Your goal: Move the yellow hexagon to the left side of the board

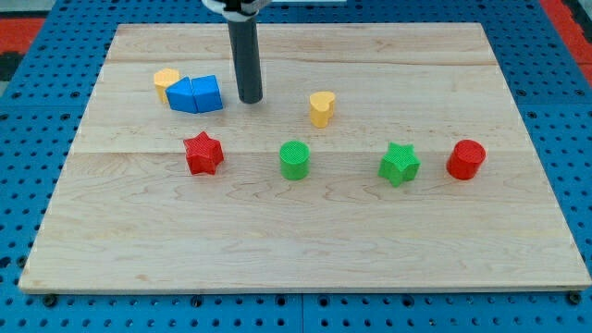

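No fingers, rod only; my tip [251, 99] right of blue blocks [196, 94], yellow hexagon [166, 83] beyond. Risk: leftward push drags blue blocks along.

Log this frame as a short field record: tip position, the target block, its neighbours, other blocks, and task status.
tip: my tip rests on the board, just to the view's right of the blue blocks
target: yellow hexagon, upper left area of the wooden board
neighbours: two blue blocks side by side, touching the hexagon's right side
other yellow: yellow heart, right of the tip
front row, left to right: red star, green cylinder, green star, red cylinder
status: hexagon left of centre, not at the left edge
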Controlling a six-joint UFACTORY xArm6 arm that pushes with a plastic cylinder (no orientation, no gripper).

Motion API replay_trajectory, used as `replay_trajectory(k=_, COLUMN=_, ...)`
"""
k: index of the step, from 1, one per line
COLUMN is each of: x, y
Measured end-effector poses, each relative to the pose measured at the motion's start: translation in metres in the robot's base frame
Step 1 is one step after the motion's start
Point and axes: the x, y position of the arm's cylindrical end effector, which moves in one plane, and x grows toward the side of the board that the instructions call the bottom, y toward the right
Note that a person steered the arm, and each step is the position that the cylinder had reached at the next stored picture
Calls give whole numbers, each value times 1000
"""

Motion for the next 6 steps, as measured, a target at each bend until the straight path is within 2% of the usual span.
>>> replay_trajectory(k=1, x=9, y=-61)
replay_trajectory(k=2, x=-4, y=-65)
replay_trajectory(k=4, x=-39, y=1)
replay_trajectory(k=5, x=-44, y=-61)
replay_trajectory(k=6, x=-29, y=-144)
